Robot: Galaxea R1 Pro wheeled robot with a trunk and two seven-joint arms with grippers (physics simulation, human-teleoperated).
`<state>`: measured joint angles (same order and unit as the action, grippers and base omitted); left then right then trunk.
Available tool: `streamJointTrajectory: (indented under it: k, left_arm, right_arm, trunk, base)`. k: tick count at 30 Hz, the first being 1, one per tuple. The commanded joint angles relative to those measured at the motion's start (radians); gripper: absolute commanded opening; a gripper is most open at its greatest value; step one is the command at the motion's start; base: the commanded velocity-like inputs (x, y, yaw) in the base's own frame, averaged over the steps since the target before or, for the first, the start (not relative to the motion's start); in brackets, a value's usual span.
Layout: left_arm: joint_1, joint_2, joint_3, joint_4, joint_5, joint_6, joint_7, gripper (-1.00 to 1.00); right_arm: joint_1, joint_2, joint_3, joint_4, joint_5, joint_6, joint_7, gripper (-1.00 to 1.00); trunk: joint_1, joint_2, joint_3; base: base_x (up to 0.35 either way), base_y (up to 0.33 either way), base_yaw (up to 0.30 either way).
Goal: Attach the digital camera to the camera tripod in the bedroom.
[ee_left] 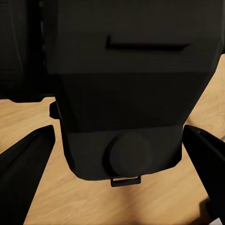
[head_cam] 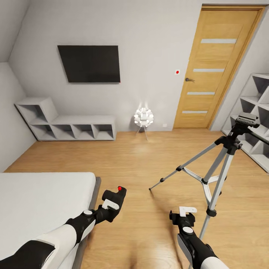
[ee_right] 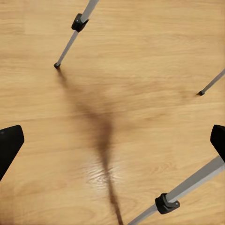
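Gripping: the left gripper (head_cam: 112, 203), low and left of centre in the head view, was closed on the digital camera (head_cam: 115, 195), red button facing up.
Left wrist view: the digital camera (ee_left: 126, 84) filled the upper part of the frame, a dark finger (ee_left: 23, 173) on each side of its body, wood floor beneath.
Right gripper (head_cam: 185, 213): low and right of centre in the head view, it carried nothing; in the right wrist view its fingertips (ee_right: 9, 145) sat at opposite frame edges, spread wide.
Camera tripod (head_cam: 220, 160): it stood at the right of the head view on silver legs, black head uppermost, with its near leg just beside the right gripper; three legs (ee_right: 75, 33) crossed the right wrist view.
Floor (head_cam: 149, 164): light wood planks, faintly glossy, with a dark shadow streak in the right wrist view.
Bed (head_cam: 41, 201): pale grey, lower left.
Room: grey walls, a dark screen (head_cam: 89, 62) at upper left, a low white cube shelf (head_cam: 67, 125) under it, a glowing white lamp (head_cam: 143, 117) at centre, a wooden door (head_cam: 218, 63) at upper right, another white shelf (head_cam: 257, 112) at the right edge.
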<state>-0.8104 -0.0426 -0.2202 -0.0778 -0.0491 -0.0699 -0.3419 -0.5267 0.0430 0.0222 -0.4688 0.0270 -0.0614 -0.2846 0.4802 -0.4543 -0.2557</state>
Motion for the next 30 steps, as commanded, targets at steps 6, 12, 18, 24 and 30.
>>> streamJointTrajectory:
  k: [6, 12, 18, 24, 30]
  left_arm:
    - [-0.001, 0.001, -0.002, 0.002, -0.005, -0.007, 0.000, -1.00]
    - [-0.001, 0.004, -0.001, 0.003, -0.006, -0.007, 0.000, -1.00]
    - [-0.001, 0.004, -0.002, 0.004, -0.006, -0.007, 0.001, -1.00]
    - [-0.001, 0.004, -0.001, 0.004, -0.006, -0.007, 0.001, -1.00]
    - [-0.001, 0.002, -0.002, 0.003, -0.006, -0.007, 0.001, -1.00]
  right_arm:
    - [0.000, 0.001, 0.002, 0.003, 0.004, -0.002, -0.007, 1.00]
    - [0.002, 0.000, 0.002, 0.042, 0.004, -0.002, -0.003, 1.00]
    - [0.007, -0.002, 0.002, 0.090, 0.004, -0.003, 0.001, 1.00]
    - [0.013, -0.025, -0.004, 0.220, -0.001, -0.007, 0.003, 1.00]
    - [0.013, -0.062, -0.005, 0.249, -0.007, -0.007, 0.004, 1.00]
  trunk:
    - [0.000, -0.002, -0.002]
    - [0.000, -0.002, -0.002]
    - [0.000, -0.002, -0.002]
    - [0.000, -0.002, -0.002]
    - [0.000, -0.002, -0.002]
  base:
    - [0.001, -0.001, -0.001]
    - [0.000, 0.000, 0.000]
    - [0.000, 0.000, 0.000]
    - [0.000, 0.000, -0.027]
    - [0.000, 0.000, -0.159]
